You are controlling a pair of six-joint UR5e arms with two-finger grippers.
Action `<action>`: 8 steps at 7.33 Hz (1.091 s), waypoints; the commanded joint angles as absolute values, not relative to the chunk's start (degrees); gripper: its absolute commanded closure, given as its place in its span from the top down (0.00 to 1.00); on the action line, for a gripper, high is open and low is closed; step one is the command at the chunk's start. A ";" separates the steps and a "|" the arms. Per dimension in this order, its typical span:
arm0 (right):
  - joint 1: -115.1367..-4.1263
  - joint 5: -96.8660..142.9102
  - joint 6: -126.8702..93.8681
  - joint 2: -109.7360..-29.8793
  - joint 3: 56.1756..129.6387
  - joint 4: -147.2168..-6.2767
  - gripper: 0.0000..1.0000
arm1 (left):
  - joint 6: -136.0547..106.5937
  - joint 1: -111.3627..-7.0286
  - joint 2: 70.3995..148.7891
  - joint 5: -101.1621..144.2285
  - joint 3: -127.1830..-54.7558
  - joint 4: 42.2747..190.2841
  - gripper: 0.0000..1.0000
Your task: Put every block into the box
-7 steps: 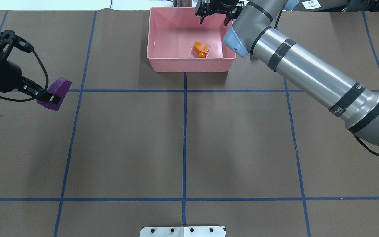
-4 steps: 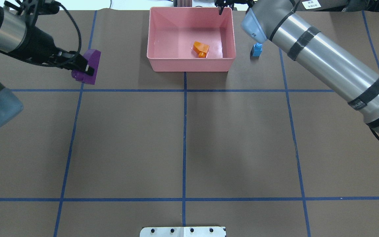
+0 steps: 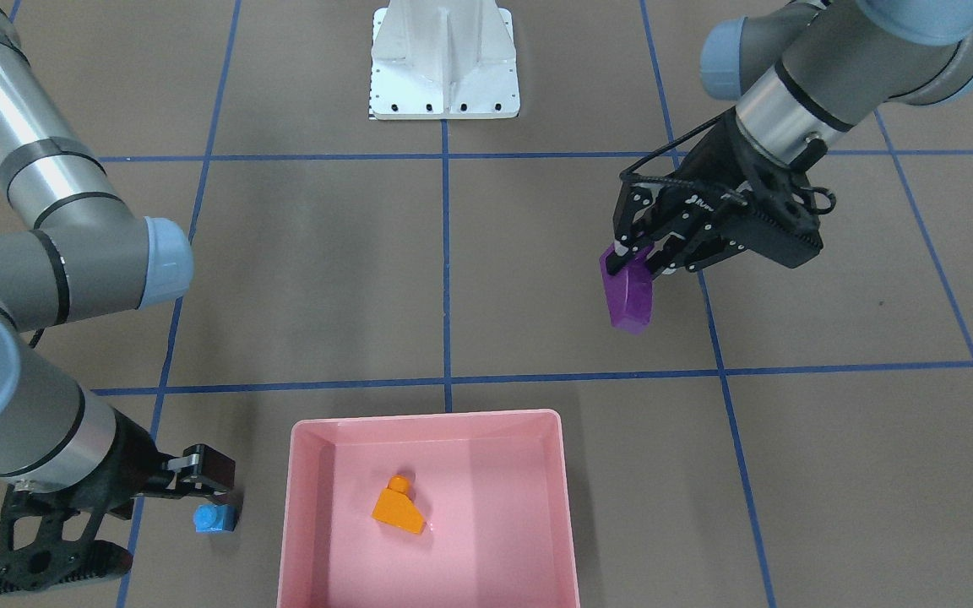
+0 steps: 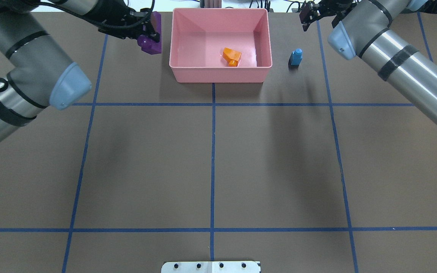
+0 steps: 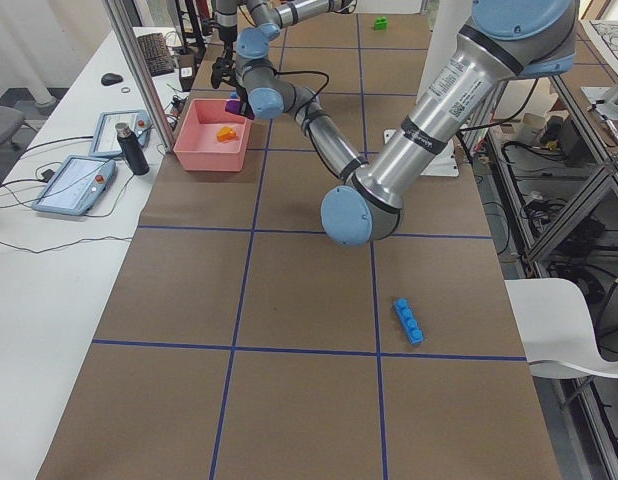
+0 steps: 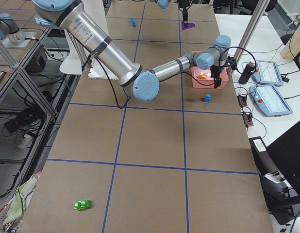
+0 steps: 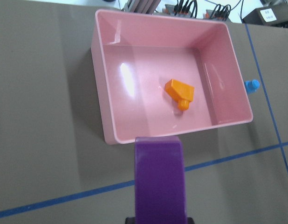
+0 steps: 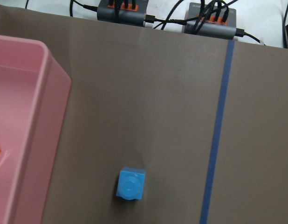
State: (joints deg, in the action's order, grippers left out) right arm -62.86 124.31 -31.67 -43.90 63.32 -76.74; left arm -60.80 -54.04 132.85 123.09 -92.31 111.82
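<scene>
So, compared with half a second back, the left gripper (image 4: 148, 33) had swung in from the tape line (image 4: 85, 151) on the left. It sat just beside the box's (image 4: 220, 80) left wall, jaws clamped on the purple block (image 4: 150, 44). The right gripper (image 3: 170, 517) had backed off past the box's right side, jaws spread with nothing between them. It was near the small blue block (image 4: 295, 57), which stood on the table (image 4: 146, 170) just right of the box. The orange block (image 4: 231, 57) hadn't budged inside the box.

I could only spot the long blue block (image 5: 409, 320) and the green block (image 6: 82, 205) in the side views, both well away from the box. The left arm (image 4: 32, 57) reached forward with its elbow bent. The right arm (image 4: 393, 64) stretched long toward the far edge.
</scene>
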 commanded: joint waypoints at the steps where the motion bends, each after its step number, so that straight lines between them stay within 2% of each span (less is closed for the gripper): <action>1: -62.50 123.14 -30.14 -45.18 62.84 -76.64 1.00 | -62.23 -51.34 141.55 113.25 -82.14 112.15 0.00; 3: -60.83 122.61 -30.50 -44.65 60.22 -71.58 1.00 | -63.02 -47.66 147.90 103.84 -73.43 112.76 0.00; 6: -58.45 119.19 -31.11 -42.20 53.38 -65.07 1.00 | -64.25 -46.14 150.11 97.13 -64.89 119.87 0.00; 8: -56.79 118.92 -33.03 -38.86 47.48 -61.09 1.00 | -64.16 -46.14 150.12 97.03 -64.60 119.88 0.00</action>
